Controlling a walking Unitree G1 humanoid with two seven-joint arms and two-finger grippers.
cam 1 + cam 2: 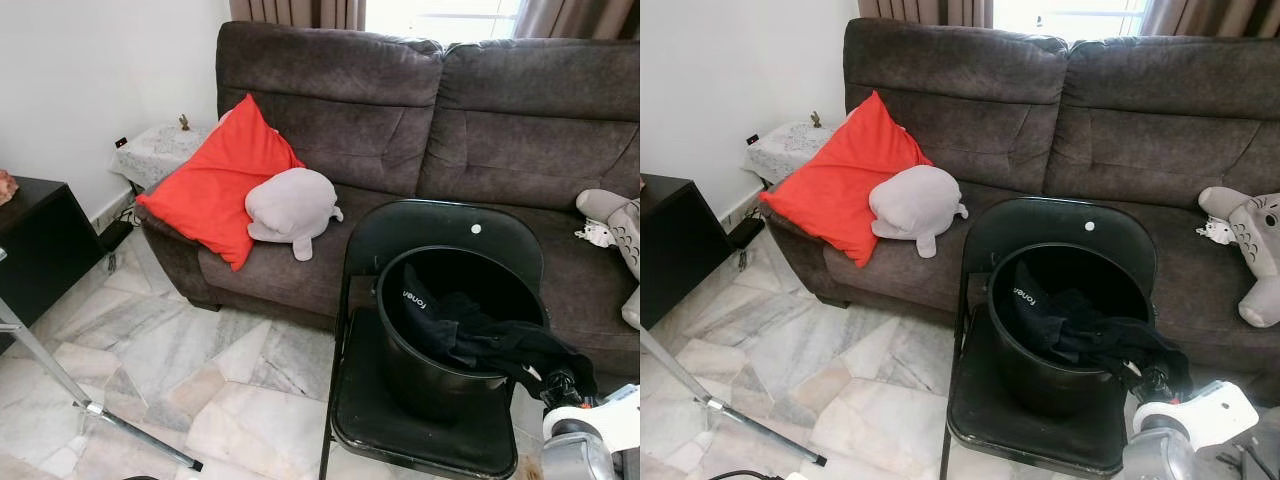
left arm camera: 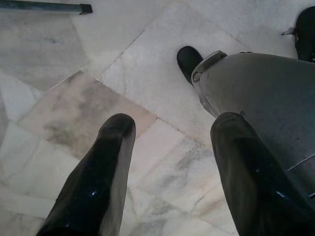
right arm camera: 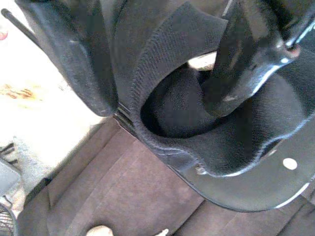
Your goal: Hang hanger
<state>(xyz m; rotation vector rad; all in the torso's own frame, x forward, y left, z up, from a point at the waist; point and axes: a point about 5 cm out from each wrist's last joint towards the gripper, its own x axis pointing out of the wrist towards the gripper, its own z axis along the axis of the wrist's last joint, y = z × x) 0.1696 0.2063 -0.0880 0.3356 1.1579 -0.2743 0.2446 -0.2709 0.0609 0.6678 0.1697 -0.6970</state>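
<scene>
Nearest, at the lower right of the head views, the right gripper [image 3: 162, 64] has its silver and white wrist just below the rim of the black bucket [image 1: 440, 385], reaching up into the dark garment [image 1: 500, 345] that spills over the rim. In the right wrist view its two black fingers [image 3: 74, 54] stand apart on either side of a ribbed fold of that cloth, not clamped on it. No hanger can be made out among the fabric, so where the task's thing lies cannot be told; it may be buried in the bucket.

The left gripper [image 2: 167, 162] hangs low over the marble floor [image 2: 59, 64], fingers apart and holding nothing, beside the robot's own grey leg.

The bucket stands on a black folding chair [image 1: 400, 420], with a metal stand leg [image 1: 120, 425] off to the left on the floor. Behind is a brown sofa [image 1: 350, 120] with a red cushion [image 1: 215, 180] and a grey plush [image 1: 290, 205].

Risk, as I judge it: closing on loose cloth alone would lift the garment without any hanger, and a snag could drag the bucket off the chair
</scene>
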